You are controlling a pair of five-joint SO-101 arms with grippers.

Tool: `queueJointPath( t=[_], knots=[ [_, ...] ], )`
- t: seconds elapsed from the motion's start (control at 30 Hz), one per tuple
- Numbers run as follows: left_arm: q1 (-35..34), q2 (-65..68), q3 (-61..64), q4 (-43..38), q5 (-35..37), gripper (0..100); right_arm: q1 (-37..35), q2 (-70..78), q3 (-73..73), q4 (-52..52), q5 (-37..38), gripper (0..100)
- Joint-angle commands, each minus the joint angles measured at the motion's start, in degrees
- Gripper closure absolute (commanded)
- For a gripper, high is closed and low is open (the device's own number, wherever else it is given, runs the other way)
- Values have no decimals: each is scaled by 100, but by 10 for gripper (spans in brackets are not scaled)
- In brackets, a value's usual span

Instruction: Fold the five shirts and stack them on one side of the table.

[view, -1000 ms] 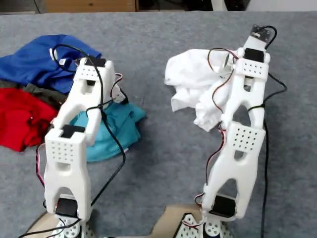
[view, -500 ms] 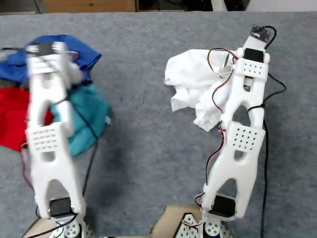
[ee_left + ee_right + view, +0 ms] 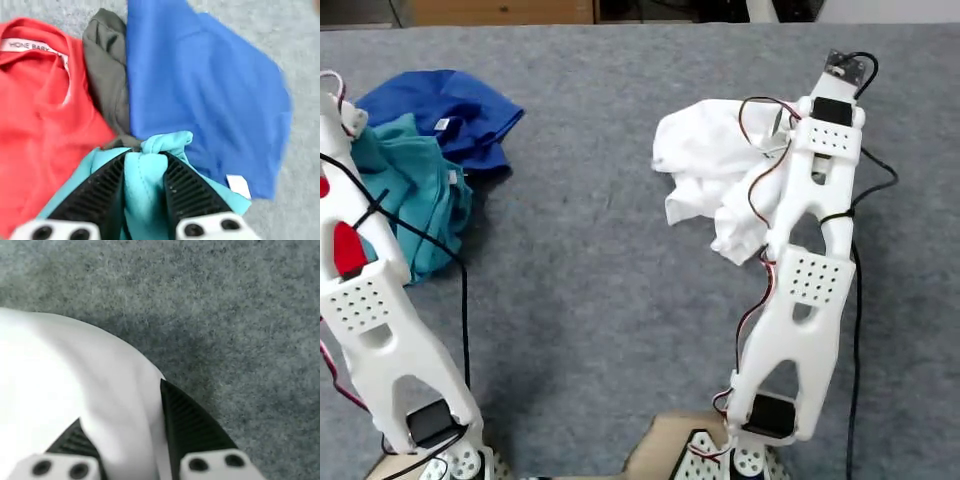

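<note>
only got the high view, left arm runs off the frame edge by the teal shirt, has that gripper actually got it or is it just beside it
Observer: It has it. The left wrist view shows the left gripper shut on a bunched fold of the teal shirt.
Operator: ok, and is anything tucked in that pile that i cant see from up here
Observer: Yes, a dark olive shirt lies between the red shirt and the blue shirt, partly under both.
</note>
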State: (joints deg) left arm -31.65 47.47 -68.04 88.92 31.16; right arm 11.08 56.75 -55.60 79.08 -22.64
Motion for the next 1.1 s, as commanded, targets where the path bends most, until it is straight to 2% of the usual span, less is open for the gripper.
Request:
queueJointPath(
  t=[0.0,0.1,0.17,0.43,0.63,0.73,0.9,1.0,1.07],
  knots=[
    [-97,136,-114,-325,18,967,-92,-48,-251,-97,-18,940],
    [-237,180,-545,-185,44,870,-92,-48,-251,-97,-18,940],
    [-404,180,-914,0,308,818,-92,-48,-251,-97,-18,940],
    [-870,180,-2567,1002,510,694,-163,-48,-251,-105,-18,940],
    [-633,-347,-2725,1204,-422,694,-163,-48,-251,-105,-18,940],
    [-422,-769,-2532,1204,-457,747,-154,-48,-259,-105,-18,940],
    [70,-1086,-2171,1204,-475,921,-154,-48,-259,-105,-18,940],
    [448,-1103,-1802,1204,-888,981,-154,-48,-268,-105,-18,940],
    [738,-1138,-1415,1204,-1143,981,-154,-48,-268,-105,-18,940]
  ],
)
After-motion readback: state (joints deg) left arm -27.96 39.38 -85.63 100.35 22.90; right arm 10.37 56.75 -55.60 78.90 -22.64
